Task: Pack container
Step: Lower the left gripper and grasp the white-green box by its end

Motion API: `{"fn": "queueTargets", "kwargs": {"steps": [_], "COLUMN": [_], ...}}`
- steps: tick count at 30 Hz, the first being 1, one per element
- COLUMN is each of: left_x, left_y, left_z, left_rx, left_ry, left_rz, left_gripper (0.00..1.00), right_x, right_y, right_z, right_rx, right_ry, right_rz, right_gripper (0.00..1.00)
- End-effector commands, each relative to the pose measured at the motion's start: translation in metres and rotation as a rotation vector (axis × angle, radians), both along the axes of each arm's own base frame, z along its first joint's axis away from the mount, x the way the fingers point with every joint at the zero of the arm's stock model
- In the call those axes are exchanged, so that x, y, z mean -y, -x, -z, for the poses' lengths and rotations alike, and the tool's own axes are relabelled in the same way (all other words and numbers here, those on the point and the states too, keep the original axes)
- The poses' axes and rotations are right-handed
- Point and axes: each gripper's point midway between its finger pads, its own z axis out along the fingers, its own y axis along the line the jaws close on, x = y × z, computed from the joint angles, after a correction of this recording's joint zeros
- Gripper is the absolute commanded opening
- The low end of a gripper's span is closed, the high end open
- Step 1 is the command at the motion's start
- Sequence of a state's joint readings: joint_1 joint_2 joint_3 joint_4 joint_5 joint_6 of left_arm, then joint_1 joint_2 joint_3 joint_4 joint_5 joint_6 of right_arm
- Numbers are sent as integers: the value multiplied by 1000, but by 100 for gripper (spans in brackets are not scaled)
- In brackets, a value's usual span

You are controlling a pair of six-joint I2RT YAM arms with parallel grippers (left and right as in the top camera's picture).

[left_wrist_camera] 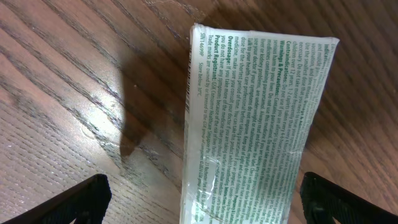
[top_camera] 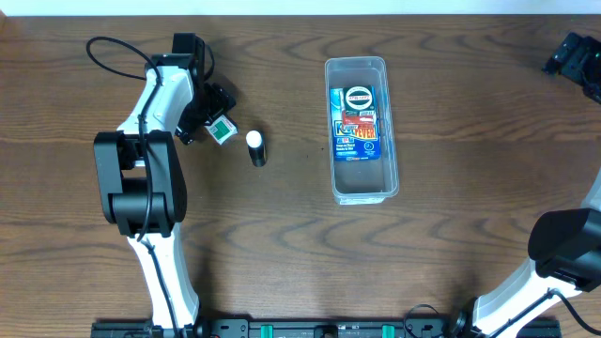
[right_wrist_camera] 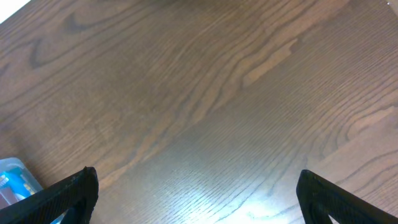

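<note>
The clear plastic container (top_camera: 361, 131) lies at the middle right of the table with a blue and red packet (top_camera: 356, 124) inside it. A small green and white box (top_camera: 221, 130) lies on the table at the left, and fills the left wrist view (left_wrist_camera: 258, 130). My left gripper (top_camera: 212, 117) is open and hangs over this box, its fingers (left_wrist_camera: 202, 202) wide on either side without touching. A black tube with a white cap (top_camera: 255, 148) lies just right of the box. My right gripper (top_camera: 575, 58) is open and empty at the far right edge, over bare wood (right_wrist_camera: 196, 199).
The container's corner shows at the lower left of the right wrist view (right_wrist_camera: 15, 180). The table is dark wood (top_camera: 470, 235). The arm bases stand at the front left and front right.
</note>
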State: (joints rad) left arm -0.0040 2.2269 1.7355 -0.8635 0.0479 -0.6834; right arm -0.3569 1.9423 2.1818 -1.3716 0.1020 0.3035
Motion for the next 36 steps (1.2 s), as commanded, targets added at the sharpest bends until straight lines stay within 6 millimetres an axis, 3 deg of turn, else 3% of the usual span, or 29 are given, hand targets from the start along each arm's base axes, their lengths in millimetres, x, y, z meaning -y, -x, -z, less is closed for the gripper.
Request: {"fn": "queueTargets", "kwargs": {"steps": [1, 34, 36], "left_x": [-2, -4, -4], "left_y": [7, 10, 10], "left_z": [11, 17, 19], "left_rx": [-35, -38, -38], "left_ry": [-17, -37, -37], "left_rz": [-9, -8, -8], "left_gripper": [98, 99, 93], "right_x": [5, 5, 5], "right_y": [1, 1, 1], "right_z": [4, 4, 4], "right_rx": [-11, -11, -11], "right_ry": [-1, -1, -1], "right_rz": [18, 18, 18], "right_gripper": [99, 99, 99]}}
